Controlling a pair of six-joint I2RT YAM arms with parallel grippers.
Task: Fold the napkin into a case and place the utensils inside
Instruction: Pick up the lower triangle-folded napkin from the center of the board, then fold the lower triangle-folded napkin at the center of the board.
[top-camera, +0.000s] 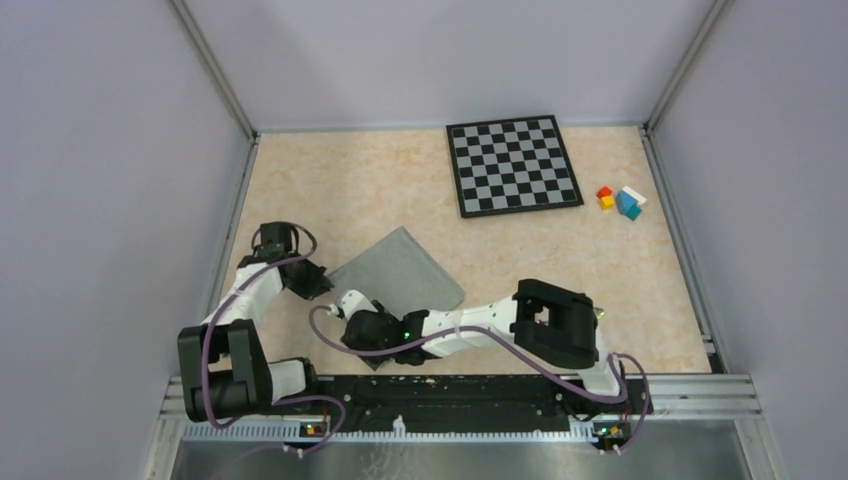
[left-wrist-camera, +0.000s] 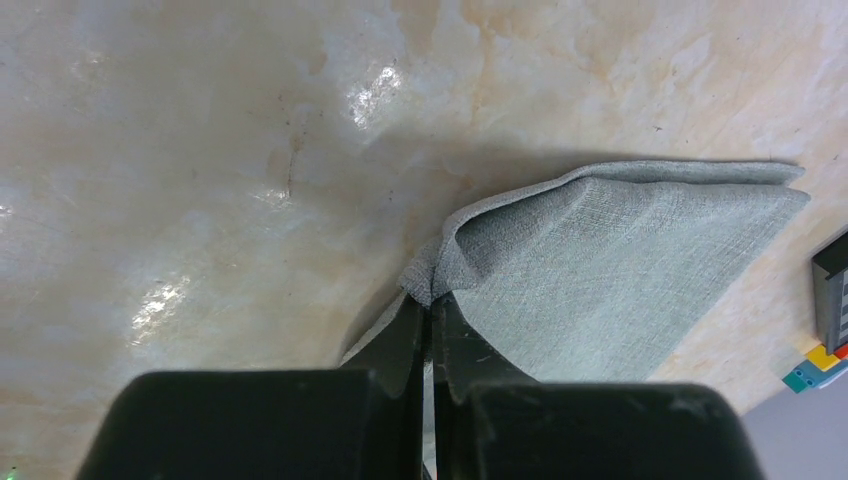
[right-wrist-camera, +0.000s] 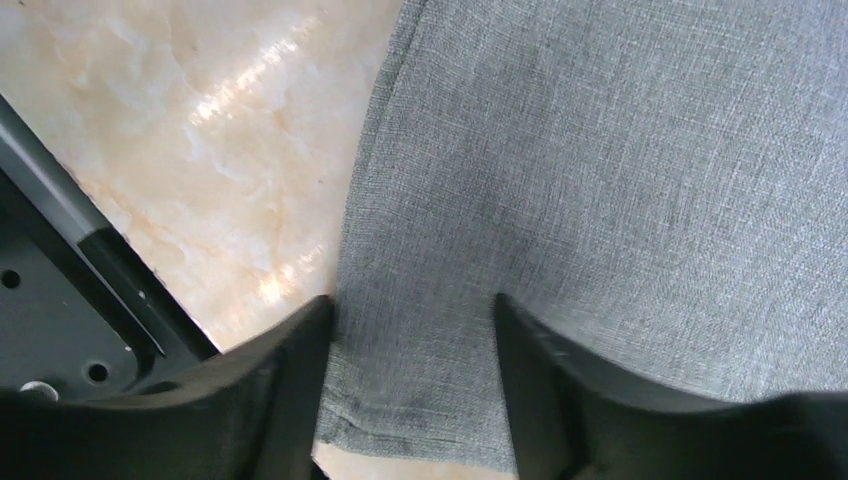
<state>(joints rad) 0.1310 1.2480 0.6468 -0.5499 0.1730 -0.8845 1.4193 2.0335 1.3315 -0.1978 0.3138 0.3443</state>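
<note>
The grey-green napkin (top-camera: 400, 268) lies flat as a tilted square near the table's front left. My left gripper (top-camera: 318, 285) is shut on its left corner, which is pinched and lifted into a small fold in the left wrist view (left-wrist-camera: 432, 298); the rest of the cloth (left-wrist-camera: 600, 270) spreads to the right. My right gripper (top-camera: 350, 306) is open over the napkin's near corner; its fingers (right-wrist-camera: 290, 370) straddle the cloth edge (right-wrist-camera: 420, 400) and hold nothing. The knife and spoon are not in view. No case is formed.
A black-and-white chessboard (top-camera: 513, 165) lies at the back right, and small coloured blocks (top-camera: 620, 202) sit to its right. The black base rail (top-camera: 450, 390) runs along the near edge and also shows in the right wrist view (right-wrist-camera: 50, 300). Grey walls close in the sides.
</note>
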